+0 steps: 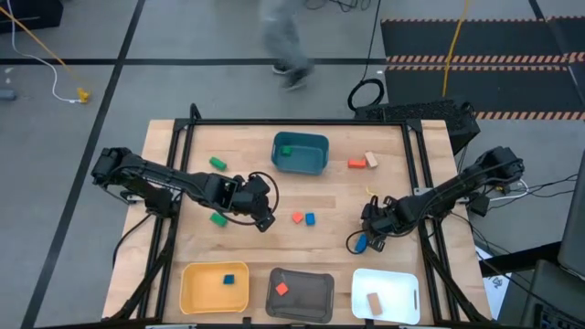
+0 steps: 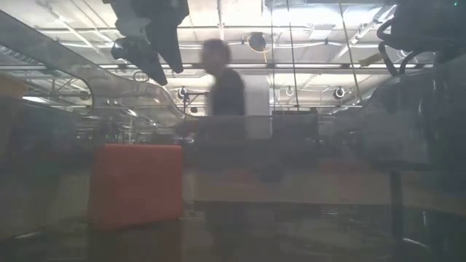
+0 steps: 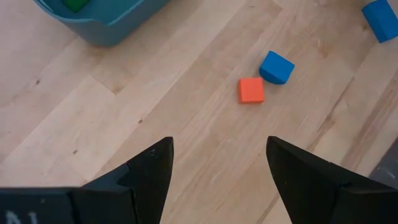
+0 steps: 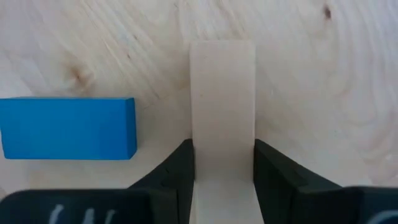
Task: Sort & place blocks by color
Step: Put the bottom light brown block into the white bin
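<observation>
A: Right gripper near the worktop's right edge, jaws clamped on the long sides of a plain tan wooden bar. Light, rigid, smooth; mid-length grip suits it.

B: Only the right wrist view shows that. High view shows the left gripper, jaws apart, mid-worktop, plus trays.

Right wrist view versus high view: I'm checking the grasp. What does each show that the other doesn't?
Only the right wrist view shows the right claw closed on a tan bar, fingers against both its sides, with a blue bar lying apart beside it.

Only the high view shows the teal tray, yellow tray, grey tray, white tray, and the left claw open over the table.

Both show that blue bar by the right claw.
</observation>
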Controlling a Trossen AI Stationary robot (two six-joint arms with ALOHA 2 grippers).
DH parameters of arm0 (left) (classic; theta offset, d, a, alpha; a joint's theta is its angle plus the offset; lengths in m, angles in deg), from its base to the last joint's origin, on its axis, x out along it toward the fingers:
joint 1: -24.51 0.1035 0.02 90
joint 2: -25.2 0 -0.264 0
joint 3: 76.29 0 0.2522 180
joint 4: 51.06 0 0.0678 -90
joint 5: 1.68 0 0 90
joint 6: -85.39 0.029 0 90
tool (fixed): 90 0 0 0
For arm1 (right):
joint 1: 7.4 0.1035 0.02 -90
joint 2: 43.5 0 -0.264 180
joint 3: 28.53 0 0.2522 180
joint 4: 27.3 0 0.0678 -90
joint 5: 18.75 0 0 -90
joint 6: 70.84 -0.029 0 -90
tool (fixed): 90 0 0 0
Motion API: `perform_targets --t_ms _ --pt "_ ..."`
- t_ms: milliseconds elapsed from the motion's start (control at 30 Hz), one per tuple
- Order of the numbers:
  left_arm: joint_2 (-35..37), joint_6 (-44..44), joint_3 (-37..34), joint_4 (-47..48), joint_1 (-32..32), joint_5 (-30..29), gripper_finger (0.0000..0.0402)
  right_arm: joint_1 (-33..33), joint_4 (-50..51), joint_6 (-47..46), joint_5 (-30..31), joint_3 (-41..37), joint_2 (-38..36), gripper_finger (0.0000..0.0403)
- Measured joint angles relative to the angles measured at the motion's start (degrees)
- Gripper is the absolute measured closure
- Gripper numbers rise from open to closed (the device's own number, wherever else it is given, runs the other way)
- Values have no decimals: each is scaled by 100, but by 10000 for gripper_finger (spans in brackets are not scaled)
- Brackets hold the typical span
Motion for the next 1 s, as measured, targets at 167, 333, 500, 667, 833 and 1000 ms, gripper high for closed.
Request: perform_targets --t_ms 167,333,500,667,833,1000 --pt "0 13 0 0 0 -2 144 -5 26 1 54 -39 -390 292" --pt "0 13 0 0 0 -4 144 -10 -17 -18 511 -31 -1111 292" --pt "-2 -18 0 0 0 -5 144 -7 -439 319 785 -26 -1857 292" --pt "-2 -38 0 0 0 -9 144 163 -1737 1068 608 -23 -2400 292" --pt "-2 -39 0 2 0 -7 144 504 -3038 1300 -104 -9 -2598 292" --pt "-2 0 0 12 0 -7 144 938 -3244 595 -851 -9 -2473 292"
